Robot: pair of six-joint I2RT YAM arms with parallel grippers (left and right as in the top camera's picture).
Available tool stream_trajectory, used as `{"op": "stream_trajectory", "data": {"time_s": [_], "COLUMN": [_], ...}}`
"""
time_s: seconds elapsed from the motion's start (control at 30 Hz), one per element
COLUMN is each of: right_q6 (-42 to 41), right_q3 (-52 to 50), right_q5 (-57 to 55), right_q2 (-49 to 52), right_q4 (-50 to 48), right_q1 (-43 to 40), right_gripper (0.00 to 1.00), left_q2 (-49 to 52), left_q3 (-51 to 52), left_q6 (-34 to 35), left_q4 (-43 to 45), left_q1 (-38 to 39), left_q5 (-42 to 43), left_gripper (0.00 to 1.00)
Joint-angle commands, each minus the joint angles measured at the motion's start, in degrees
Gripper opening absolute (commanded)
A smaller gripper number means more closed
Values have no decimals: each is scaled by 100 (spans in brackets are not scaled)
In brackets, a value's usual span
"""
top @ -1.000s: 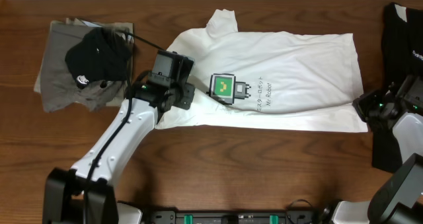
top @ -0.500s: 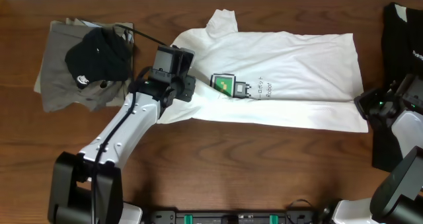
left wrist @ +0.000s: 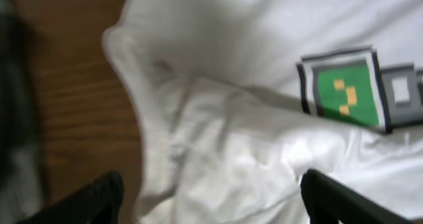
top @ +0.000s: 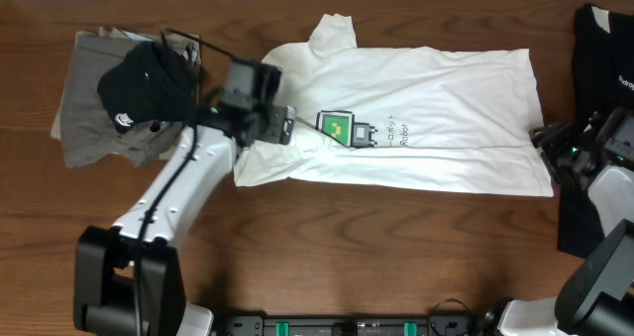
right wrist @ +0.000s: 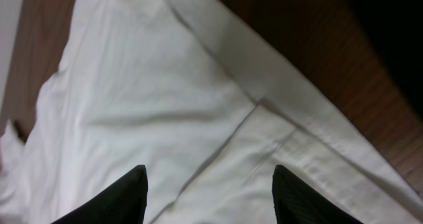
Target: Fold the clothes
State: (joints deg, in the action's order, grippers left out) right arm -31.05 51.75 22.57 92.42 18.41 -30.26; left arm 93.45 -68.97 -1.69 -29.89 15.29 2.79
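Observation:
The white T-shirt (top: 446, 88) lies flat across the middle of the table, its near part folded up as far as the green robot print (top: 337, 128). My left gripper (top: 277, 126) hovers over the shirt's left end, open. In the left wrist view both fingers straddle rumpled white cloth (left wrist: 231, 138) beside the print (left wrist: 347, 92), gripping nothing. My right gripper (top: 548, 156) sits at the shirt's right near corner, open. The right wrist view shows its fingers (right wrist: 125, 197) spread above the hem fold (right wrist: 264, 118) with nothing between them.
A grey-olive garment (top: 84, 128) with a black one (top: 149, 78) bunched on top lies at the far left. Another black garment (top: 599, 58) lies along the right edge. Bare wood table (top: 347, 257) runs along the near side.
Both grippers have opened and let go of the shirt. The near layer has come up over the lower part of the print. The left gripper has shifted slightly away and to the left.

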Motion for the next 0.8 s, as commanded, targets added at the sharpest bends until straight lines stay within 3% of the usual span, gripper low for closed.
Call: {"op": "stream_trajectory", "data": {"time_s": [0.0, 0.2, 0.33, 0.57, 0.77], "right_q6": [535, 1429, 1818, 1843, 1845], "right_q3": [411, 1762, 2662, 3224, 3220], "right_q5": [540, 529, 525, 330, 240], "right_q2": [-11, -85, -81, -81, 46], "right_q4": [260, 1989, 2675, 2398, 2216], "right_q1": [-76, 87, 352, 896, 1154], "right_gripper": [58, 62, 66, 66, 67], "left_q2": [-181, -173, -74, 822, 1895], "left_q3": [-861, -2323, -2776, -2949, -2953], "left_q6": [44, 20, 24, 20, 269], "left_q4": [-590, -1941, -2122, -1263, 61], "left_q1": [-219, -269, -275, -273, -269], "left_q5": [-131, 2, 240, 734, 1331], "left_gripper": [89, 89, 89, 89, 83]}}
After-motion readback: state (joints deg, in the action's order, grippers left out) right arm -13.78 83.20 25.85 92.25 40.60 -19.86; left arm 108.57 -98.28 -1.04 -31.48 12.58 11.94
